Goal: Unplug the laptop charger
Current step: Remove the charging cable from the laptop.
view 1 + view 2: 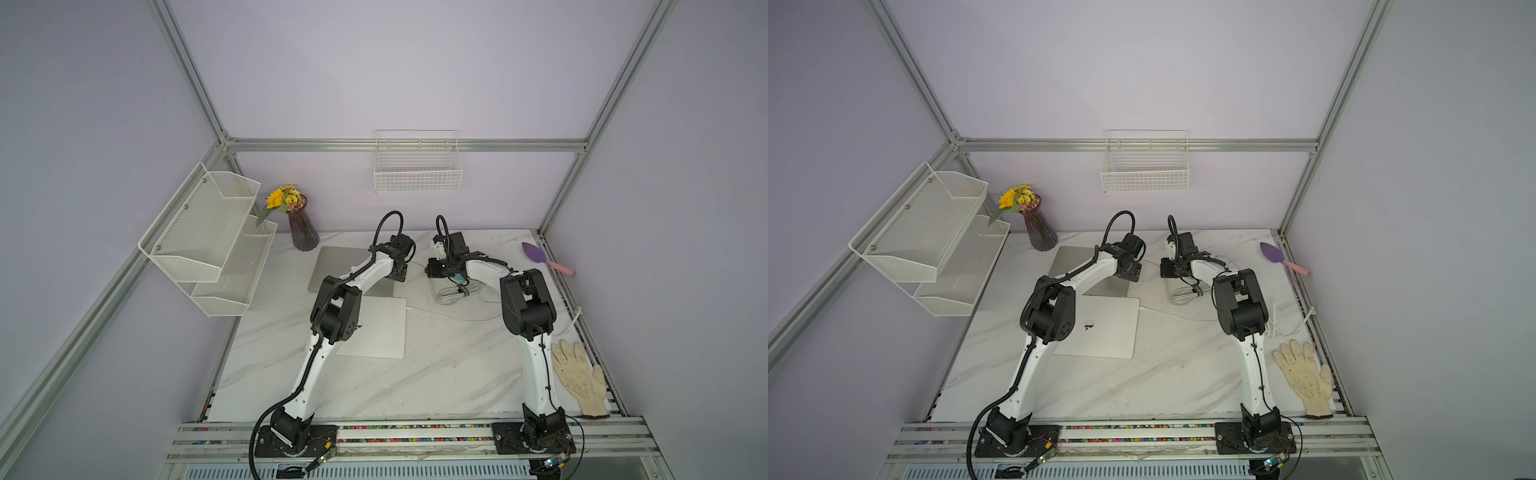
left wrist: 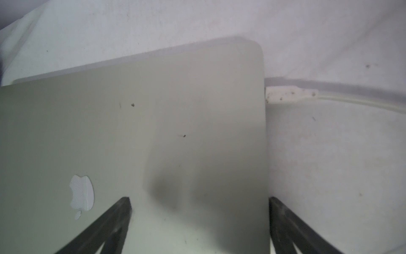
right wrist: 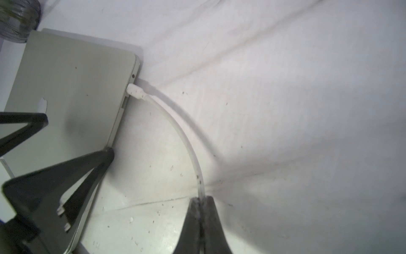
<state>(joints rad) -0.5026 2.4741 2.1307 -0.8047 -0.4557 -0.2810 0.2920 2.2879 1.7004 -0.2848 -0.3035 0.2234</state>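
The right claw (image 3: 200,199) is clenched on the laptop charger's cable (image 3: 182,134), pinching the thin white line over the desk (image 3: 285,110). From there the cable curves to its plug (image 3: 136,92), which is seated in the right side of the silver laptop (image 1: 1108,332). The laptop lies closed, left of the desk's middle. The left claw (image 2: 198,199) hangs released and wide over the lid's right edge, one finger (image 2: 118,213) above the lid, its mate past the edge. In both top views the cable trails toward the desk's right edge. I can't pick out the charger's brick beneath the right arm. A knitted glove (image 1: 577,378) lies along the right edge.
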